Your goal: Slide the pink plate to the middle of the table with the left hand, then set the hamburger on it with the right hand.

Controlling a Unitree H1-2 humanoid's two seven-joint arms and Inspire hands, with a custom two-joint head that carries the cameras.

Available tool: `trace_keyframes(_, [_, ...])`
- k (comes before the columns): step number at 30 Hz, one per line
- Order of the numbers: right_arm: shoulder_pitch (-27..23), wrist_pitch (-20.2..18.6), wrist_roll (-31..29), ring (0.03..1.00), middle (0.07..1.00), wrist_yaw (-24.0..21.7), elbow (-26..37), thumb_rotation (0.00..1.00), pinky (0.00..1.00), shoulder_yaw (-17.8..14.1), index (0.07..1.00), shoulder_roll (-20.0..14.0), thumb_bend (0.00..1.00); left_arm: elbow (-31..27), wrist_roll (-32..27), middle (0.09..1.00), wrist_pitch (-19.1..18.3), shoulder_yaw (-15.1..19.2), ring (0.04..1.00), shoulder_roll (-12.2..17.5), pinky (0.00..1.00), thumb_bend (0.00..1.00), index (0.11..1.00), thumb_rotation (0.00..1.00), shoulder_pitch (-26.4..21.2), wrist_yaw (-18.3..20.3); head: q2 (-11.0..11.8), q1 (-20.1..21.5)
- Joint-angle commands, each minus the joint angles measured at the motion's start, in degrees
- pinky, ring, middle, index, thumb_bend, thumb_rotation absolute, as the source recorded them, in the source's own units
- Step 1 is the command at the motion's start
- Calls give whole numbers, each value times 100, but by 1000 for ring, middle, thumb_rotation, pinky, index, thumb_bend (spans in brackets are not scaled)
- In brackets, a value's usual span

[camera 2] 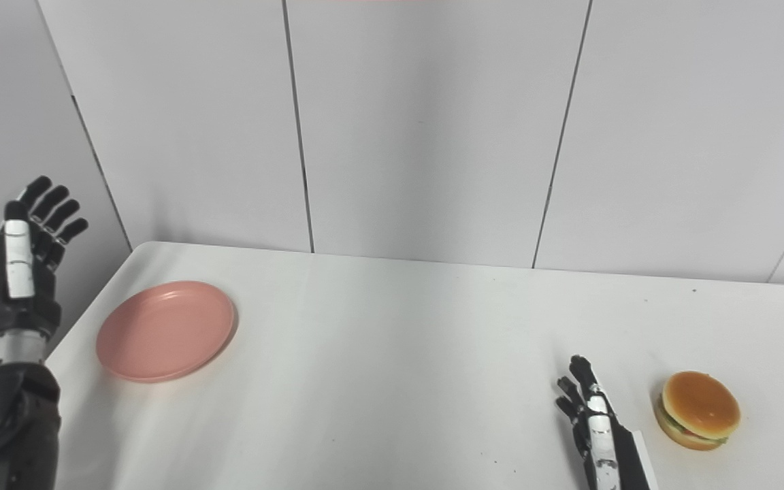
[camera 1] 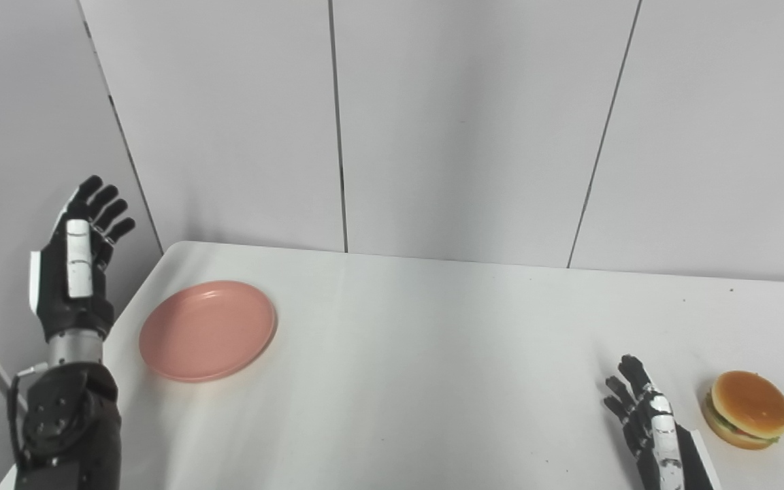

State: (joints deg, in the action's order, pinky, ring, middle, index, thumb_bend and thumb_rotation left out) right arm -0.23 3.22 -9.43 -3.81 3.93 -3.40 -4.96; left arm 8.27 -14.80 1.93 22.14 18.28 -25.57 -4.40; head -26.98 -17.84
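Reaching in from the bottom edge, the robot's two arms are framing a white worktop (camera 1: 433, 354) where nothing is being touched yet. With the pink plate (camera 1: 207, 329) as landmark: it is lying flat near the worktop's left edge, well short of the middle. Just to the plate's left, off the worktop's edge, the left hand (camera 1: 79, 272) is hanging raised above the worktop, palm turned toward the plate, fingers spread and gripping nothing. Far to the plate's right, close to the worktop's near edge, the right hand (camera 1: 647, 422) is waiting with fingers loosely extended and empty, just beside the hamburger (camera 1: 749, 410), which is sitting upright on the worktop, apart from the hand.

Judging from this, the slide is not yet begun. The risk is lying mostly with the shallow plate: fingers pressing down on its near rim could be tipping it rather than pushing it, and a push landing off centre could be spinning it or letting it slip away. Sitting so near the edge, it could also be knocked off by a hand descending too far outboard.
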Motion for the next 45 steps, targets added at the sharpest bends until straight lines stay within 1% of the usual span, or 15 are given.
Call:
trace_keyframes(1, [272, 133, 23, 918, 951, -53, -144, 1000, 929, -17, 919, -16, 745, 178, -81, 839, 150, 14, 836, 171, 777, 793, 812, 833, -389, 72, -15, -6])
trace_keyframes(3, [280, 108, 21, 916, 952, -63, -119, 1000, 932, -9, 923, -28, 750, 501, -181, 842, 135, 36, 833, 187, 777, 789, 811, 821, -542, 113, -33, -2])
trace_keyframes(6, [300, 59, 1, 919, 954, -59, -67, 1000, 938, -6, 924, -23, 753, 923, -220, 840, 179, 37, 828, 219, 775, 775, 813, 831, -690, 134, -56, 4])
trace_keyframes(9, [309, 41, -9, 912, 947, -54, -33, 1000, 928, -5, 915, -15, 743, 1244, -225, 827, 207, 65, 824, 237, 800, 783, 820, 817, -783, 124, -74, 8])
trace_keyframes(12, [312, 13, -31, 909, 944, -61, 4, 1000, 926, -1, 914, -14, 744, 1721, -158, 820, 332, 61, 818, 272, 799, 770, 811, 813, -878, 93, -90, 12])
trace_keyframes(15, [315, -5, -33, 908, 944, -65, 33, 1000, 927, 2, 916, -17, 741, 2149, -146, 815, 394, 72, 813, 302, 765, 794, 799, 792, -951, 59, -85, 29])
trace_keyframes(19, [328, -49, -46, 904, 941, -66, 70, 1000, 927, 3, 920, -19, 749, 2593, -116, 820, 560, 58, 818, 308, 747, 793, 802, 806, -971, 51, -81, 60])
trace_keyframes(21, [333, -62, -43, 907, 944, -67, 88, 1000, 932, 5, 922, -25, 742, 2805, -118, 830, 634, 54, 822, 303, 758, 782, 809, 805, -989, 64, -95, 71])
trace_keyframes(25, [346, -79, -33, 905, 945, -73, 113, 1000, 921, 9, 916, -37, 727, 3211, -189, 837, 761, 83, 815, 297, 752, 806, 818, 782, -1065, 83, -105, 57])
trace_keyframes(28, [354, -108, -43, 910, 948, -74, 129, 1000, 930, 4, 921, -35, 721, 3360, -145, 842, 838, 56, 823, 284, 752, 785, 820, 792, -1059, 66, -112, 52])
trace_keyframes(30, [352, -117, -54, 912, 948, -81, 132, 1000, 932, 3, 920, -35, 711, 3412, -118, 833, 885, 37, 825, 276, 746, 753, 814, 796, -1045, 48, -114, 48])
trace_keyframes(33, [350, -127, -53, 915, 949, -80, 127, 1000, 936, 3, 919, -36, 709, 3484, -80, 835, 955, 10, 824, 282, 750, 739, 818, 810, -1035, 26, -113, 42])
trace_keyframes(37, [350, -140, -49, 913, 947, -76, 145, 1000, 939, 11, 918, -24, 703, 3565, -45, 825, 998, -10, 825, 301, 762, 732, 807, 803, -1030, 18, -119, 62])
trace_keyframes(43, [364, -140, -17, 908, 945, -65, 175, 1000, 924, 18, 917, -23, 706, 3451, -42, 837, 889, -98, 828, 299, 763, 719, 807, 822, -916, 105, -135, 79])
trace_keyframes(45, [369, -152, -34, 907, 943, -66, 188, 1000, 923, 13, 918, -20, 715, 3337, -114, 838, 807, -114, 825, 266, 764, 735, 814, 820, -874, 182, -141, 82])
